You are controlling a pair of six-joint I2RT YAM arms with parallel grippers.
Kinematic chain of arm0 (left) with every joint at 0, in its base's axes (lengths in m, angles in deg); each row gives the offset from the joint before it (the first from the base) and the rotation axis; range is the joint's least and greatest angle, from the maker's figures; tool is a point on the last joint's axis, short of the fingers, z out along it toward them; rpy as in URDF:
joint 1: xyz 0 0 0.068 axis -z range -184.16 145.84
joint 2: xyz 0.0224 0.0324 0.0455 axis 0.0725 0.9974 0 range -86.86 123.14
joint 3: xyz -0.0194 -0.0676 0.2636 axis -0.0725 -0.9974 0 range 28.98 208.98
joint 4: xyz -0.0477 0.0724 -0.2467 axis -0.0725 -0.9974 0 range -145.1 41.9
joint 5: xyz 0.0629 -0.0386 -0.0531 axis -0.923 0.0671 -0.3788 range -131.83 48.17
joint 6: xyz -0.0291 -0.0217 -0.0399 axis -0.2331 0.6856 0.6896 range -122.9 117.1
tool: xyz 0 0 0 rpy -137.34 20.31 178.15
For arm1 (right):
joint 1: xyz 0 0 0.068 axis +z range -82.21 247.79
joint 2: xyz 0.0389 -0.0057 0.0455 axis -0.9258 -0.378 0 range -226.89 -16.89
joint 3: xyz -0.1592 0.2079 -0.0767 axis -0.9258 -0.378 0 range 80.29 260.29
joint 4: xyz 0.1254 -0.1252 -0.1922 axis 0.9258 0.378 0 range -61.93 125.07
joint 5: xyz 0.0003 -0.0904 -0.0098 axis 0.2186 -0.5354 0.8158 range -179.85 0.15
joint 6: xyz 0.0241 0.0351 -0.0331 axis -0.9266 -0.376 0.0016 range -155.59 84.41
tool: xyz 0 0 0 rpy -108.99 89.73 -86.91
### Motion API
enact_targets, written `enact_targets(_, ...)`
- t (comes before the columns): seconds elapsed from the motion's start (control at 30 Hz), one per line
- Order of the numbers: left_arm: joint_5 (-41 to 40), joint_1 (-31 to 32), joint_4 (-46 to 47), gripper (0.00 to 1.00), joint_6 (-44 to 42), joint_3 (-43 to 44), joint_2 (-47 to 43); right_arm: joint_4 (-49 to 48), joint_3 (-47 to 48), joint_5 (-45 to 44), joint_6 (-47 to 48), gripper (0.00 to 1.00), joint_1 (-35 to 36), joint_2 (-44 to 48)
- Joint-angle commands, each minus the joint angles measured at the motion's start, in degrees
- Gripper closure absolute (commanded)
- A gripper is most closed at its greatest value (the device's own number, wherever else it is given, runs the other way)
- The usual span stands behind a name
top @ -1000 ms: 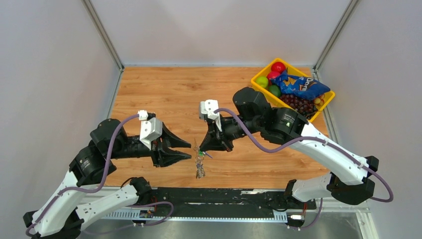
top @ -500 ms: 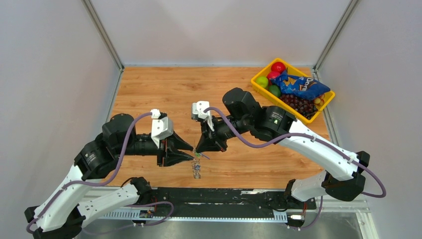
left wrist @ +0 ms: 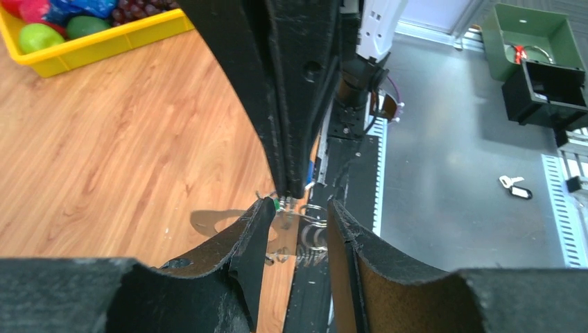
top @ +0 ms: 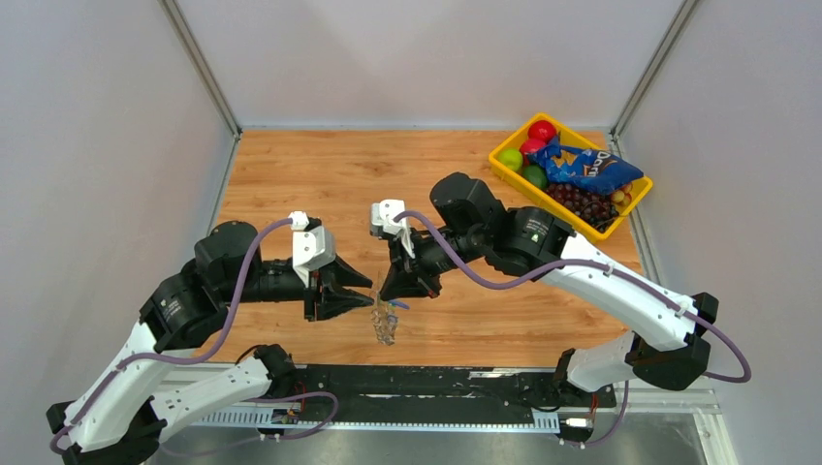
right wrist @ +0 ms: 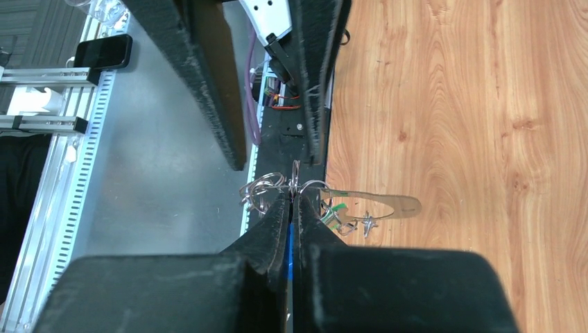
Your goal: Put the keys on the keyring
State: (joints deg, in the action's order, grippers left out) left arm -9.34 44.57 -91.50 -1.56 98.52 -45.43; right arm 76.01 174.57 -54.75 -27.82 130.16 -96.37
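Note:
My right gripper (top: 392,294) is shut, and a blue key cap (right wrist: 292,236) shows between its fingers. The silver keyring (right wrist: 266,188) loops out at its tips (right wrist: 292,198), above the table's near edge. A green-capped key (right wrist: 338,211) and a chain (top: 386,327) hang below. My left gripper (top: 372,299) is open and faces the right one. In the left wrist view its fingers (left wrist: 262,215) flank the ring loops (left wrist: 313,223), with the green cap (left wrist: 277,204) touching or almost touching the left fingertip. Other keys are not distinguishable.
A yellow bin (top: 503,161) with fruit, grapes and a blue chip bag (top: 587,167) stands at the back right. The black rail (top: 436,383) runs along the near table edge. Beyond it lies grey floor with a green box (left wrist: 530,35) and a phone (right wrist: 102,50).
The right gripper has shifted slightly left, and the left one has closed a little. The hanging ring and chain moved left with the right gripper.

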Motion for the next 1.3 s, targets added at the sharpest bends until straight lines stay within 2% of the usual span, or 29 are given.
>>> enact_targets(0.0, -2.4, 0.1, 0.4, 0.55, -1.3, 2.6, -0.3, -1.1, 2.1, 1.7, -0.2, 1.00, 1.1, 0.4)
enact_targets(0.43, 0.6, 0.0, 1.6, 0.56, -1.0, 0.8, 1.2, -1.4, 4.8, -0.2, -0.8, 1.00, 1.4, -0.3)
enact_targets(0.73, 1.0, 0.1, 1.3, 0.62, -1.2, 0.7, 1.5, -1.4, 5.4, -0.5, -1.0, 1.00, 1.9, -0.6)
enact_targets(0.87, 0.9, 0.0, 1.0, 0.70, -1.3, 0.7, 1.4, -1.4, 5.6, -0.7, -0.9, 1.00, 2.1, -0.6)
enact_targets(1.07, 1.2, 0.0, 0.7, 0.93, -1.3, 0.6, 1.6, -1.4, 5.9, -1.2, -0.8, 1.00, 2.3, -0.6)
enact_targets(1.17, 1.5, 0.1, 0.6, 0.98, -1.3, 0.8, 1.8, -1.4, 5.8, -1.9, -0.7, 1.00, 2.2, -0.5)
enact_targets(1.27, 2.2, 0.1, 0.3, 0.99, -1.3, 1.1, 2.1, -1.4, 5.9, -2.8, -0.6, 1.00, 2.3, -0.2)
